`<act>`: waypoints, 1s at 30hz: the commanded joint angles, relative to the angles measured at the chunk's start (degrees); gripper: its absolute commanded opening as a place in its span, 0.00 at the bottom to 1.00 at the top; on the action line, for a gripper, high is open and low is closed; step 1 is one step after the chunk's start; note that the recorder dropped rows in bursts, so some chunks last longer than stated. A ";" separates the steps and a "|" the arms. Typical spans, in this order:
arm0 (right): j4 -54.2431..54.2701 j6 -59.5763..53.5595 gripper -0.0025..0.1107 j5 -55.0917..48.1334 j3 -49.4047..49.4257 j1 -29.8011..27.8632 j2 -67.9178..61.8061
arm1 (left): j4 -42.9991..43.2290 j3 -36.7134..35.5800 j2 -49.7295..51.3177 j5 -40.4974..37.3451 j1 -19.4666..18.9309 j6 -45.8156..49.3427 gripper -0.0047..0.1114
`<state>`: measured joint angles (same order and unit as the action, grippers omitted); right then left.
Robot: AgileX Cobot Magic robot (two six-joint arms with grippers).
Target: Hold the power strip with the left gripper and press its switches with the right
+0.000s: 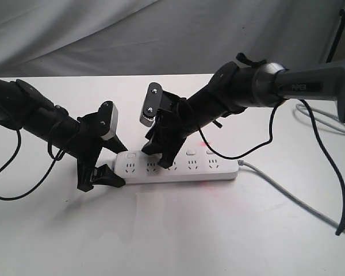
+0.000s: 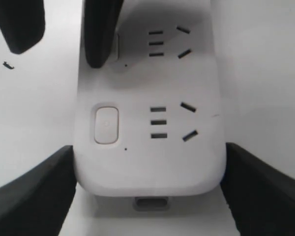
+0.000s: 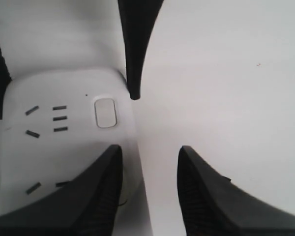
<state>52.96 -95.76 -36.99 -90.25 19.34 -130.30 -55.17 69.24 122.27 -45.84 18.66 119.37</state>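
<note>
The white power strip (image 1: 181, 168) lies flat on the table, its grey cord (image 1: 287, 192) trailing off to the right. My left gripper (image 1: 119, 164) straddles the strip's left end; in the left wrist view its gripper (image 2: 148, 147) has a finger (image 2: 37, 191) against each long side, shut on the strip. The end switch (image 2: 106, 125) is uncovered. My right gripper (image 1: 161, 155) stands over the second socket, open (image 3: 150, 147). One of its fingers (image 2: 101, 29) rests on the second switch and the other hangs off the strip's far edge. Two more switches (image 1: 191, 153) show at the right.
A grey cloth (image 1: 103, 34) hangs behind the white table (image 1: 172, 230). Black cables loop from both arms, one at the right (image 1: 328, 167) down to the table. A faint red light spot (image 1: 206, 142) lies by the strip.
</note>
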 commanded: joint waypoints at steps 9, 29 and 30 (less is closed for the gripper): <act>-4.21 -0.90 0.34 0.11 0.18 0.10 -1.64 | 0.29 0.38 -0.04 0.00 0.29 -0.02 0.64; -7.77 -2.75 0.34 0.28 3.53 -1.51 -3.45 | 0.29 0.38 -0.04 0.00 0.29 -0.02 0.64; -7.62 -2.88 0.34 0.37 3.77 -1.61 -3.45 | 0.29 0.38 -0.04 0.00 0.29 -0.02 0.64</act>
<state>52.90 -96.85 -37.20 -88.88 18.71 -131.37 -55.17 69.24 122.27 -45.84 18.66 119.37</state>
